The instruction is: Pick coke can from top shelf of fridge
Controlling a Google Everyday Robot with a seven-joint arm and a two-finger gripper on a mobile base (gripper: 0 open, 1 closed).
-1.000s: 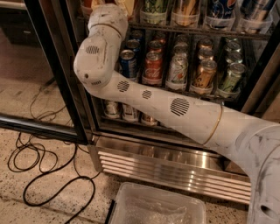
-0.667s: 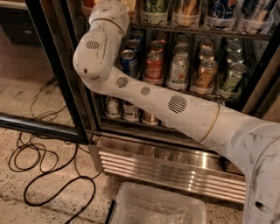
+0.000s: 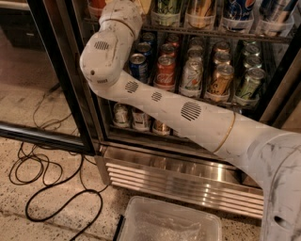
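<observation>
The arm point(image 3: 155, 96) reaches up into the open fridge point(image 3: 188, 176), its upper end at the left of the top shelf point(image 3: 221, 33). The gripper is out of view above (open, shut or holding something, I cannot tell). What is probably the coke can point(image 3: 96, 4), a red sliver, sits just left of the arm. The reach looks made; grasp and withdrawal are unconfirmed.

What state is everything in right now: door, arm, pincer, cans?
Fridge door: open, swung out to the left.
Arm: reaching inside the fridge, up past the top shelf.
Pincer: out of view above the top edge.
Red can beside the arm at top left: mostly cropped, grasp not visible.
Middle-rack cans: upright in rows.
</observation>
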